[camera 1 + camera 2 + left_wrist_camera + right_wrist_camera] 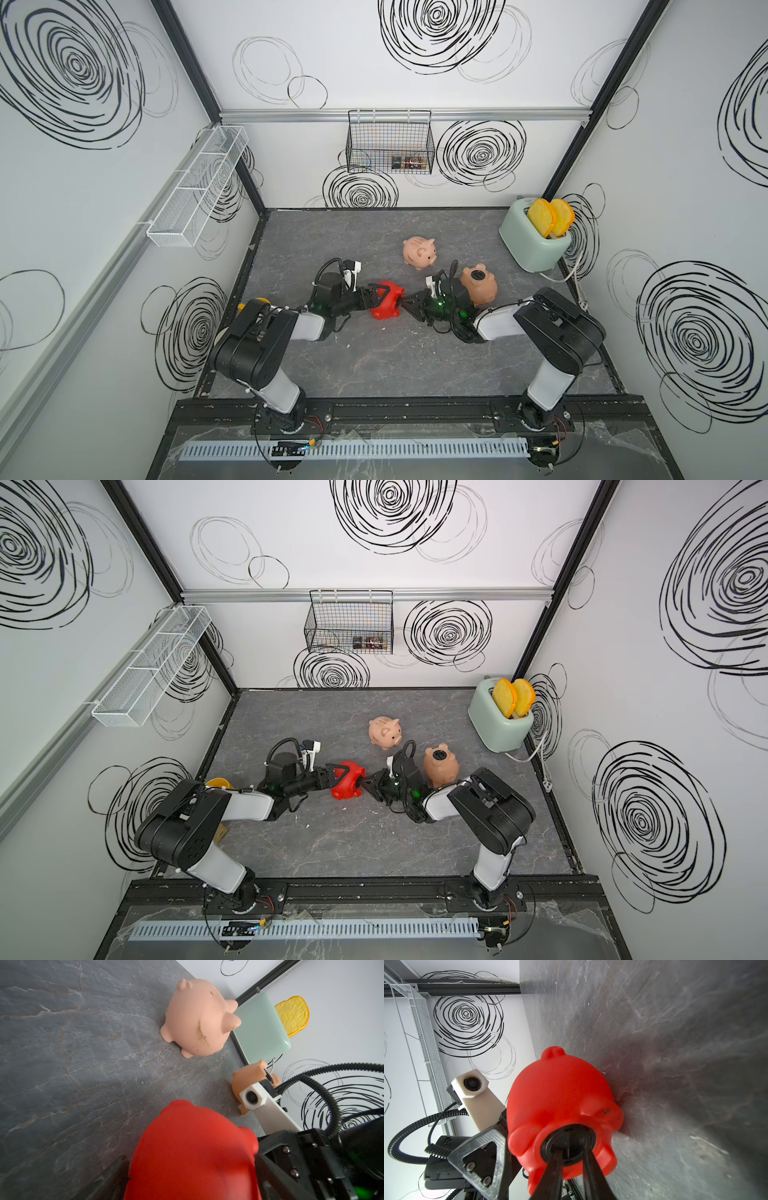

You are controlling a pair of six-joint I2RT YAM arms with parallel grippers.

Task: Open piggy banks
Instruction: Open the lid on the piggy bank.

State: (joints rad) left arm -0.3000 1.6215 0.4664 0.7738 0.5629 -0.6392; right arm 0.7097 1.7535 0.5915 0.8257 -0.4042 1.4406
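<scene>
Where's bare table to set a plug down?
Free: the wide front strip of table between both arm bases and the red pig; the back-left stretch from the wall corner to the pink pig. Crowded: centre, where left hand and right hand meet at the red pig, tan pig alongside; toaster fills back-right.

Mint toaster (525, 247) with two toast slices (541, 217), black wire basket (390, 143), white mesh rack (195, 189).

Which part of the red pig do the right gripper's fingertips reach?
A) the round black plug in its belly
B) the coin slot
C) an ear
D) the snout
A: in the right wrist view, the tips of the right gripper sit in the black plug of the red pig.
</scene>
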